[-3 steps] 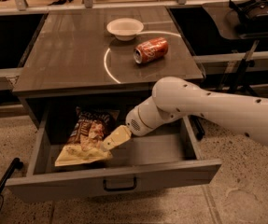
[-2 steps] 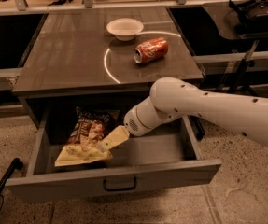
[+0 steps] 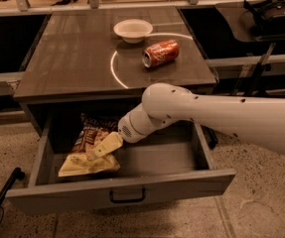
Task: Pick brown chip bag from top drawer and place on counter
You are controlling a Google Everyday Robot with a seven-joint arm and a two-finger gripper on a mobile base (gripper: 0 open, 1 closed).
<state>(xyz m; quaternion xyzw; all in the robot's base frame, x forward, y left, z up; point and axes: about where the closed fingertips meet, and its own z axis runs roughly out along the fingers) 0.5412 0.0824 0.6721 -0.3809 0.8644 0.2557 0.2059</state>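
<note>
The brown chip bag (image 3: 85, 150) lies in the left half of the open top drawer (image 3: 132, 190), with its dark brown end toward the back and its pale yellow-tan end toward the front. My gripper (image 3: 100, 148) reaches down into the drawer from the right, and its tan tip is above the middle of the bag. The white arm (image 3: 221, 118) crosses over the drawer's right side. The counter (image 3: 72, 58), marked with a thin white circle, is above the drawer.
A red soda can (image 3: 161, 53) lies on its side inside the white circle on the counter. A white bowl (image 3: 133, 29) stands behind it. The drawer's dark pull handle (image 3: 127, 197) faces front. A side table with a dark headset (image 3: 276, 11) is at the right.
My arm and gripper have moved left inside the drawer, further over the chip bag. The bag, can and bowl have not moved.
</note>
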